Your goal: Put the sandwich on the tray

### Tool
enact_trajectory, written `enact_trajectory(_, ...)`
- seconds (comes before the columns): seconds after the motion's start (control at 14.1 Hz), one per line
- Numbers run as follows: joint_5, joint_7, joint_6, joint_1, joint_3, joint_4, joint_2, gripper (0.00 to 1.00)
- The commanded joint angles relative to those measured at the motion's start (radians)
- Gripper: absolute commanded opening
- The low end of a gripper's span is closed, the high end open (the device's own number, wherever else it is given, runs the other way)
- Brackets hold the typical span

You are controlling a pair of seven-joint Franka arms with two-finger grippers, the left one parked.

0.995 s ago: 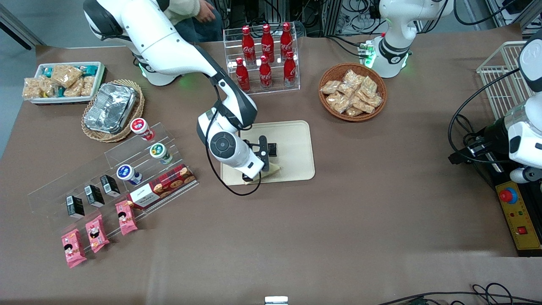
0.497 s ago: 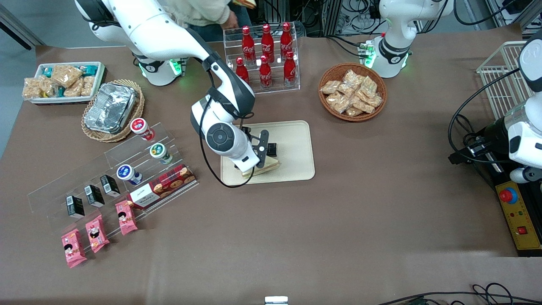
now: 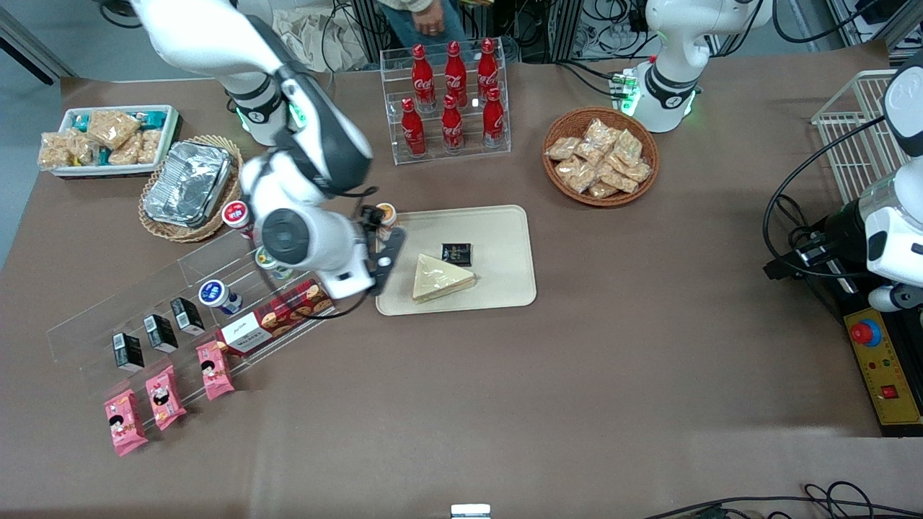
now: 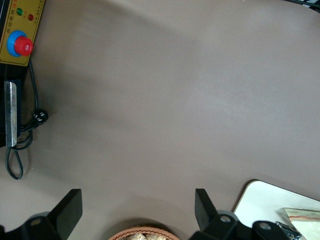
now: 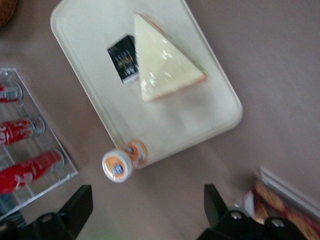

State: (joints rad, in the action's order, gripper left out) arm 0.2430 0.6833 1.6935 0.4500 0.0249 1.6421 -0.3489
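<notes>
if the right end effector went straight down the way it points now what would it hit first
Probably bare table: the open end effector points at brown cloth just off the tray, near a small orange-topped bottle. Depth is unclear.

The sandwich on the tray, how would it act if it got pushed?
The sandwich lies flat on the tray, so it probably slides, not tips. Its clear wrap looks slippery; the bread likely squashes. The open pincer hovers clear.
</notes>
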Motion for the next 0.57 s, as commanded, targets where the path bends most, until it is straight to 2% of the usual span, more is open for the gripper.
enact_trajectory(0.0,-0.068,-0.004,-0.015,-0.132,-0.008,0.009,0.071,0.99)
enact_trajectory(0.14,-0.154,-0.019,-0.011,-0.183,-0.003,-0.027,0.090,0.99)
enact_trajectory(0.28,-0.279,-0.014,-0.020,-0.237,0.000,-0.067,0.085,0.99)
enact_trajectory(0.5,-0.300,-0.019,-0.011,-0.319,0.003,-0.076,0.088,0.99)
